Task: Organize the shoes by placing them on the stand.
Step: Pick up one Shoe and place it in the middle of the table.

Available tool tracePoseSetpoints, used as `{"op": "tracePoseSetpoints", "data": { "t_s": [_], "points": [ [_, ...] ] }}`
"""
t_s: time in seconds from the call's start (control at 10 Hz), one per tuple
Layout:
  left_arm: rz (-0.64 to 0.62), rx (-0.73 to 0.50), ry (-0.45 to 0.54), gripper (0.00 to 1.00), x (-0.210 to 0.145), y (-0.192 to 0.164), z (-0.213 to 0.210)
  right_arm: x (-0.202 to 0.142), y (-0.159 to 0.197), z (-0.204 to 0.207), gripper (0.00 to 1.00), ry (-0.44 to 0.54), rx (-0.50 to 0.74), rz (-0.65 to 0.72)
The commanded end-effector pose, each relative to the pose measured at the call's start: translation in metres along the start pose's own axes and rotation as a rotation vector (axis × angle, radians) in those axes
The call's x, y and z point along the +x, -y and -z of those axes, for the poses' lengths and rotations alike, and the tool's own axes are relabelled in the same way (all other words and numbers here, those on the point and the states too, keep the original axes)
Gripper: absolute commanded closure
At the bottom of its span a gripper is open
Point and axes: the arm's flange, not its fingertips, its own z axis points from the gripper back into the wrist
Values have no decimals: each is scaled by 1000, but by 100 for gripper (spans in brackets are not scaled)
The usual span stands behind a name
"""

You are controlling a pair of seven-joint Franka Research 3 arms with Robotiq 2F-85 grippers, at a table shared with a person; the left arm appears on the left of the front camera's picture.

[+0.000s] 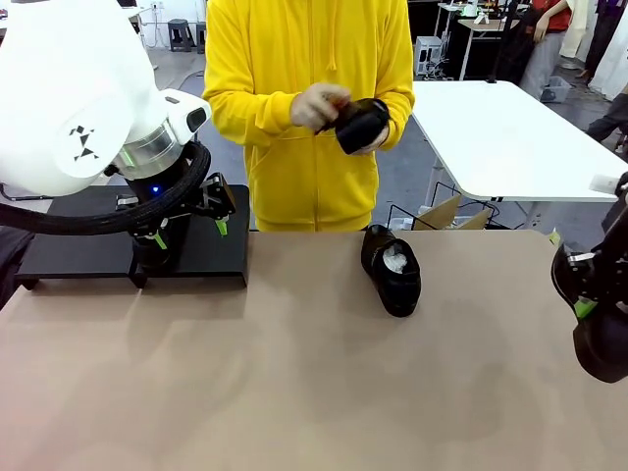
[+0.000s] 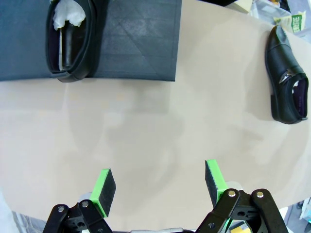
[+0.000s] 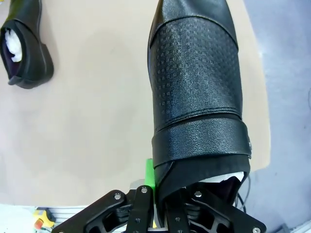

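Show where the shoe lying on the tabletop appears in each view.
Front view: shoe at table centre, slightly right.
Left wrist view: shoe at right edge, upper half.
Right wrist view: shoe in top left corner.
Shared landmark: the tan tabletop under it.

Left arm (image 1: 69, 98) hogs the upper left of the frame, left gripper (image 1: 188, 234) pointing down below it, fingers spread wide. Right gripper (image 1: 589, 294) pokes in at the right edge, clamped on a shoe (image 3: 194, 87). Person's hands (image 1: 320, 106) held together at chest height, top center
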Motion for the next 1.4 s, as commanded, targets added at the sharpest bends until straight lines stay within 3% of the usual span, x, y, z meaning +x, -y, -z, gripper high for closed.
{"op": "tracePoseSetpoints", "data": {
  "t_s": [0.0,0.1,0.3,0.4,0.6,0.7,0.8,1.0,1.1,1.3],
  "points": [
    [-1,10,3,5,0,-1,-2,-5,-2,-7,100,13,1,-8],
    [-1,10,3,5,0,-1,-2,-21,-31,-17,100,41,-72,-4],
    [-1,10,3,5,0,-1,-2,-92,-100,-50,100,108,-67,-151],
    [-1,10,3,5,0,-1,-2,-124,-122,-53,100,91,-66,-216],
    [-1,10,3,5,0,-1,-2,-171,-141,-54,100,78,-37,-248],
    [-1,10,3,5,0,-1,-2,-198,-146,-62,100,199,-36,-286],
    [-1,10,3,5,0,-1,-2,-169,-141,-52,100,92,-67,-276],
    [-1,10,3,5,0,-1,-2,-169,-141,-52,100,92,-67,-276],
    [-1,10,3,5,0,-1,-2,-189,-148,-53,100,114,-67,-294],
    [-1,10,3,5,0,-1,-2,-200,-214,-27,100,89,-71,-388]
  ]
}}
